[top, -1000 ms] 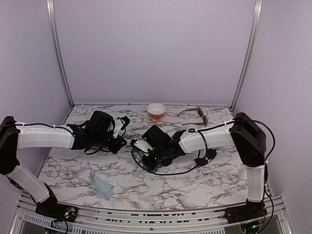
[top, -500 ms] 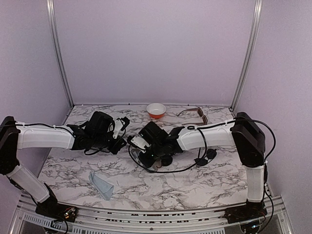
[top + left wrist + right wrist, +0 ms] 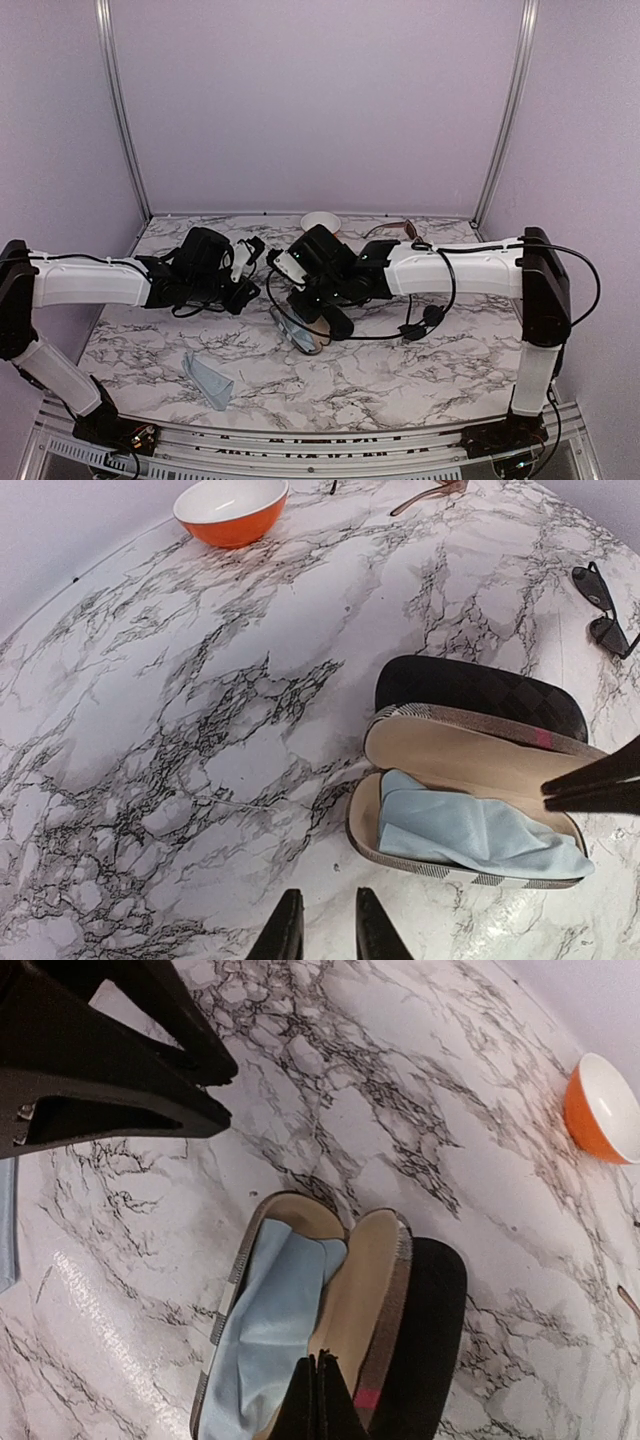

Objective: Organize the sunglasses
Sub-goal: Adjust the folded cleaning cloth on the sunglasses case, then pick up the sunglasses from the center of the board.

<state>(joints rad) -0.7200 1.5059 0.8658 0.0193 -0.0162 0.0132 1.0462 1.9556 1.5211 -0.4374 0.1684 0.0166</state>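
The black sunglasses [image 3: 428, 318] lie with an arm unfolded on the marble at the right, also seen in the left wrist view [image 3: 605, 610]. The brown sunglasses [image 3: 400, 228] lie at the back, partly hidden behind my right arm; only one arm [image 3: 430, 492] of them shows in the left wrist view. An open brown case [image 3: 300, 1310] holds a blue cloth [image 3: 480, 835], with the shut black case [image 3: 480, 690] against its lid. My right gripper [image 3: 320, 1362] hangs shut and empty over the open case. My left gripper [image 3: 325, 920] is slightly open, empty, just left of the case.
An orange bowl [image 3: 320, 221] stands at the back centre, behind the right wrist. A second light-blue cloth [image 3: 210, 380] lies near the front left. Both arms reach toward the middle, and a black cable [image 3: 380, 335] loops over the table by the cases.
My right arm has lifted higher over the brown case, which now shows lying open. The left arm has hardly moved.
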